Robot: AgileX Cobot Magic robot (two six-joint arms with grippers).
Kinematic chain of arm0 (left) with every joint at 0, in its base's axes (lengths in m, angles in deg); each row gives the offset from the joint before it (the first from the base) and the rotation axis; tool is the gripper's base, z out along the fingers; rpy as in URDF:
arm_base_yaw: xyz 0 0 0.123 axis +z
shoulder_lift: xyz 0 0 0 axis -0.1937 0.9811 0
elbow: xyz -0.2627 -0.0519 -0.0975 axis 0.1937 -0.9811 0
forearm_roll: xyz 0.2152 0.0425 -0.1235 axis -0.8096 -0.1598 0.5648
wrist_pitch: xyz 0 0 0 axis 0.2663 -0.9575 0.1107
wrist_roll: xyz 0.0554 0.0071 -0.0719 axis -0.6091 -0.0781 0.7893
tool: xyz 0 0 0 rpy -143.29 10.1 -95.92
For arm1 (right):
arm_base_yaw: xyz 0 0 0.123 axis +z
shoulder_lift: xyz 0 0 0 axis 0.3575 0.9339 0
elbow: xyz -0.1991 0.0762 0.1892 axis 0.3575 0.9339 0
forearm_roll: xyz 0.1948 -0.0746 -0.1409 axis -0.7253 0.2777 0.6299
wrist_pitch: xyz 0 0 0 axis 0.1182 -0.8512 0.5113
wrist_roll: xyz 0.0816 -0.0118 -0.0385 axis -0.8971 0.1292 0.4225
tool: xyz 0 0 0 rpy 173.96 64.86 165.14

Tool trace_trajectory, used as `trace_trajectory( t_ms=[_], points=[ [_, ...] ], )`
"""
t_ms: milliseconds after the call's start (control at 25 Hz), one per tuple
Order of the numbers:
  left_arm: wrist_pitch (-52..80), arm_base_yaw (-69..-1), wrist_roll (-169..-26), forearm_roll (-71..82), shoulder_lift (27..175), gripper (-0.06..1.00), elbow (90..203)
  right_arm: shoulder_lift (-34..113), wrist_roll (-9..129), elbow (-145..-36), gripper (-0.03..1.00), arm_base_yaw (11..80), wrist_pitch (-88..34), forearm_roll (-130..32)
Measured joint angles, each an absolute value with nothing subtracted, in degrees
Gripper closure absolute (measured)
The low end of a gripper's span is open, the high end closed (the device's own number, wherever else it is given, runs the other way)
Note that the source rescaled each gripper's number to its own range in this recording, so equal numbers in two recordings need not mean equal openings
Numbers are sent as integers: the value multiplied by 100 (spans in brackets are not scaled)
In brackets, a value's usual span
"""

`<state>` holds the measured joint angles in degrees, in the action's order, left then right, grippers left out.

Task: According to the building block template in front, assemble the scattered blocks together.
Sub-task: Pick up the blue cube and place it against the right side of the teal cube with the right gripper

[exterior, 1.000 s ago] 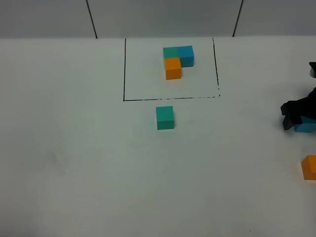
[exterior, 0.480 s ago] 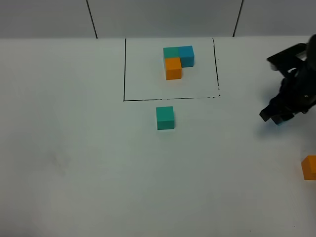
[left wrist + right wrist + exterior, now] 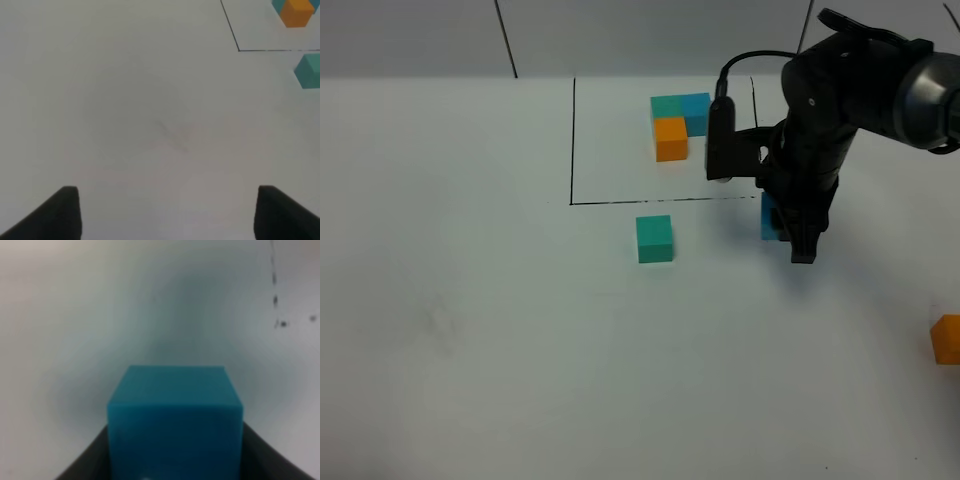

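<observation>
1. The blue cube is clamped in the right gripper, just beside the black frame at its near right corner, likely headed for the teal cube.
2. The orange cube lies far right, well apart; the template sits inside the frame.
3. The left gripper hangs spread, holding nothing.

Smooth matte blue cube, teal cube and orange cube on a matte white tabletop.
</observation>
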<state>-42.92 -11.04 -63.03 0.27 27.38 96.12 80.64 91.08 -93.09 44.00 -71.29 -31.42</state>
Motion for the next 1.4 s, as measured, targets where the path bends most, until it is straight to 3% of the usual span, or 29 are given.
trace_trajectory(
  t_ms=[360,1400],
  points=[
    [-4292,-1104,-6303,27,2738,41,9612,8855,9876,-10326,94,4481,-7593,-3668],
    [-4292,-1104,-6303,27,2738,41,9612,9954,9999,-11459,95,4750,-7986,-4041]
  ],
)
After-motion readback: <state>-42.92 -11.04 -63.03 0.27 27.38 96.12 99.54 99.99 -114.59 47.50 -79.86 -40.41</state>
